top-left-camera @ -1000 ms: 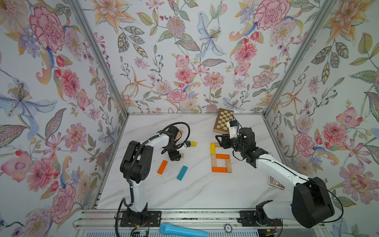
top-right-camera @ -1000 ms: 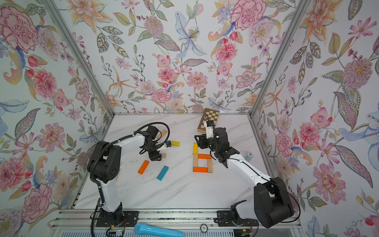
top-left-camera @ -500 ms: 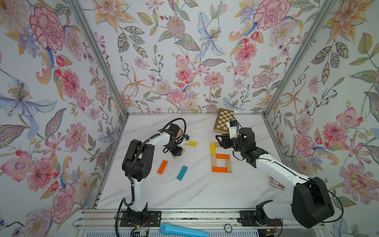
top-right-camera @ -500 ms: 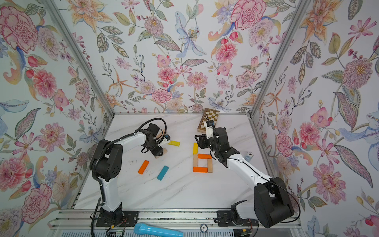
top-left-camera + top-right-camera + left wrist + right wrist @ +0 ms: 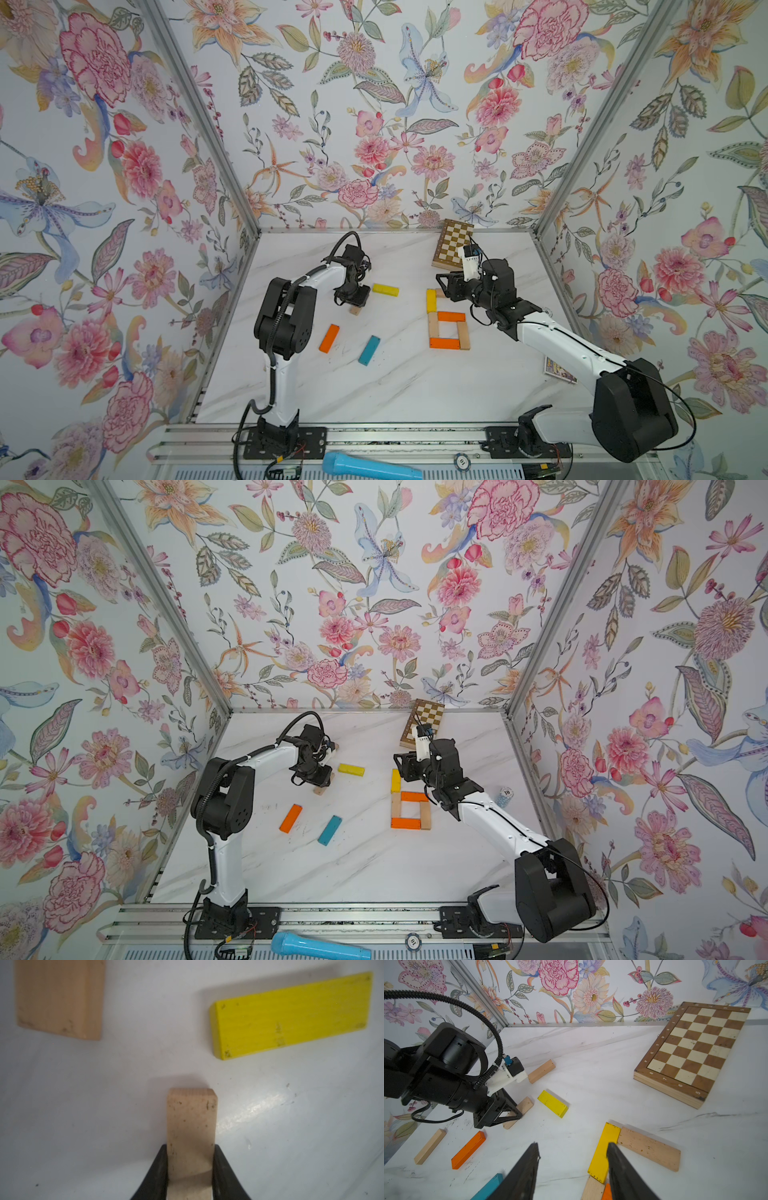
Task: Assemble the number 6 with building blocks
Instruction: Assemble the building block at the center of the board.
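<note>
**Bystanders round the marble**

Chequered board (image 5: 453,247) sits near the back wall, right of centre in both top views. Light-blue microphone (image 5: 370,470) lies along the bottom edge, off the white marble surface (image 5: 374,399). Floral wallpaper (image 5: 374,104) all round.

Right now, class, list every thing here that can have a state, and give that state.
left gripper, jaws shut on a beige block
right gripper, jaws open, empty
number 6, loop closed, yellow stem and top bar in place
teal block, lying loose, unused
</note>
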`<act>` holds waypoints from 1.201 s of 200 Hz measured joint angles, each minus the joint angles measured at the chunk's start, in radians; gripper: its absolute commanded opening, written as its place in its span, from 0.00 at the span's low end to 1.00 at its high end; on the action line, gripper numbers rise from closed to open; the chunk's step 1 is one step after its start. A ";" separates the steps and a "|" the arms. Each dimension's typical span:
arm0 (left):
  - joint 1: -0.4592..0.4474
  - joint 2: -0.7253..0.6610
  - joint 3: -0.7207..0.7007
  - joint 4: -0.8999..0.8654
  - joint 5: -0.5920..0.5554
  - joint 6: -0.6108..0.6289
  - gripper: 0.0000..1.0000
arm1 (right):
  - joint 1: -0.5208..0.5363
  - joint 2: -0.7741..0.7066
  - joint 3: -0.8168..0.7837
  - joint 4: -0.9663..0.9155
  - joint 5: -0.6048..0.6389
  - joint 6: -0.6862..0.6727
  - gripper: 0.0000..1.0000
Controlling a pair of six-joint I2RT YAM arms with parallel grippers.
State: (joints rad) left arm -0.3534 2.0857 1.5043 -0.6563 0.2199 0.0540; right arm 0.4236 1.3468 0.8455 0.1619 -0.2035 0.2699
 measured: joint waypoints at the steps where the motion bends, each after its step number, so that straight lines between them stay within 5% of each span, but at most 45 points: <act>1: 0.000 0.001 0.003 0.000 0.000 -0.002 0.25 | 0.001 0.000 0.000 0.000 0.001 0.000 0.54; 240: -0.046 0.103 0.146 0.007 -0.072 -0.078 0.30 | 0.028 0.042 0.020 -0.039 0.028 -0.004 0.54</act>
State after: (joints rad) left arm -0.3996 2.1891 1.6505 -0.6495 0.1482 -0.0242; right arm 0.4515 1.3888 0.8658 0.1230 -0.1757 0.2657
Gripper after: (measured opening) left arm 0.325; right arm 0.539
